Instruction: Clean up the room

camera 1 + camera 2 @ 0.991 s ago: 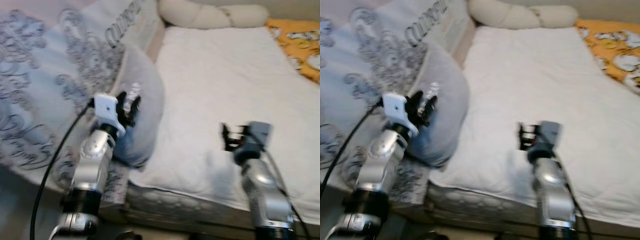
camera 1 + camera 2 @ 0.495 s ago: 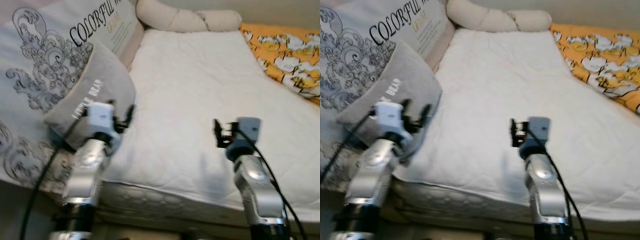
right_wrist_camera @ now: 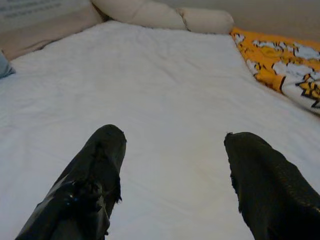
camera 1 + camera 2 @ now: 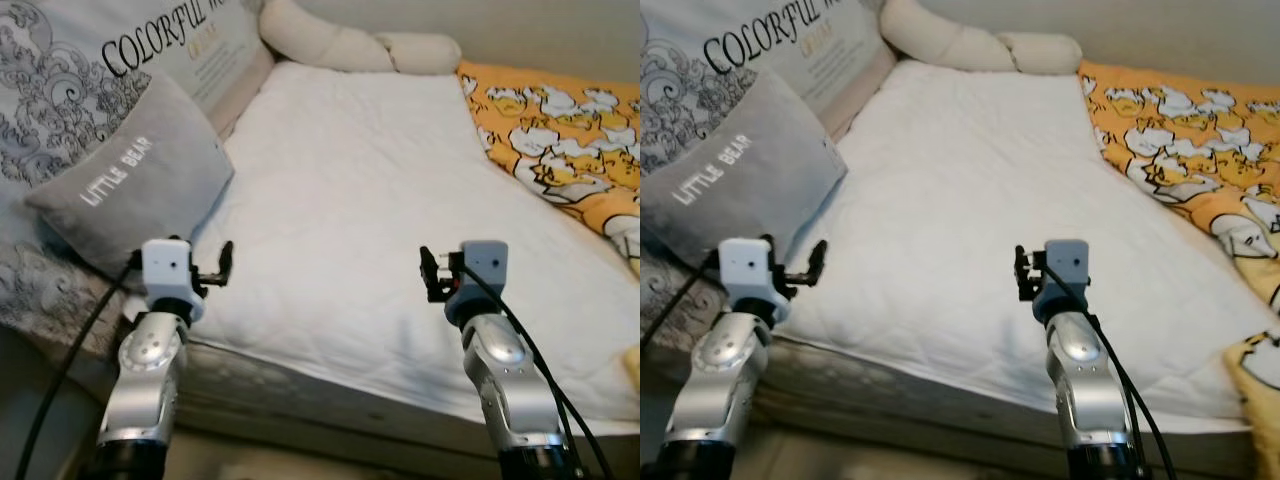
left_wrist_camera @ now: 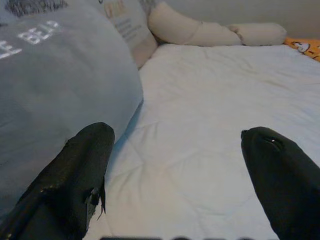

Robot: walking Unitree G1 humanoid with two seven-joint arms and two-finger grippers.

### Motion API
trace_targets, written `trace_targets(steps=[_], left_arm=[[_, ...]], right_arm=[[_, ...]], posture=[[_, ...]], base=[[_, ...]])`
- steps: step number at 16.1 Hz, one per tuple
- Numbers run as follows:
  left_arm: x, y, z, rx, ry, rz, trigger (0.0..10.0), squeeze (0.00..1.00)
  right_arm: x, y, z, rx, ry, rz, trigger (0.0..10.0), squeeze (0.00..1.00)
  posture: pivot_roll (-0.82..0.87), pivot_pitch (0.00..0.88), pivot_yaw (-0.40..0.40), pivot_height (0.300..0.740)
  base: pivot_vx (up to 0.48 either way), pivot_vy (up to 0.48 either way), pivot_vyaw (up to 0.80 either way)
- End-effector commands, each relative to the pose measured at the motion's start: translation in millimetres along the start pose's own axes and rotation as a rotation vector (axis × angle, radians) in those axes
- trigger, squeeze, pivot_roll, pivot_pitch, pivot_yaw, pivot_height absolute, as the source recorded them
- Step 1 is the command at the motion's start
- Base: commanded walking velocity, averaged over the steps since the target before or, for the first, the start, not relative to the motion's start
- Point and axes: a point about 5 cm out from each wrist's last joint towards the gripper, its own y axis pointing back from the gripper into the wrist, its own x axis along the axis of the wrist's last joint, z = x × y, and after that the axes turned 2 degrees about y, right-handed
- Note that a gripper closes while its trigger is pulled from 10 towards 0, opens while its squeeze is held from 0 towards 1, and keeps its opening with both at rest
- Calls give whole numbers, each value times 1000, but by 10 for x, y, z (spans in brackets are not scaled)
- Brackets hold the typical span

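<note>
While both arms reach level over the white mattress (image 4: 350,200), their jaws gape (empty).

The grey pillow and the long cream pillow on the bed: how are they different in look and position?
The grey pillow is square, printed LITTLE BEAR, and leans at the bed's left side; the cream pillow is long, plain, and lies across the far end. The grey one is near the left gripper; the cream one is far away. Both rest at the white mattress's edges.

Two silver metal arms with rounded jointed segments, each topped by a pale grey boxy wrist block, trailing a black cable, and ending in a left gripper (image 4: 222,265) and right gripper (image 4: 431,274) of black fingers.
</note>
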Motion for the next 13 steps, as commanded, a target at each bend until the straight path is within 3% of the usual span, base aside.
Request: trace_targets(steps=[1,13], left_arm=[[6,-51,107,-21,0,4,10000,1000],[-18,-117,169,-24,-11,-17,10000,1000]], right_arm=[[-31,-8,93,-26,32,-15,10000,0],[-51,-23,106,-35,37,-30,10000,0]], posture=[[-50,0,-2,740],[-66,0,11,740]], base=[[0,-458,0],[0,-426,0]])
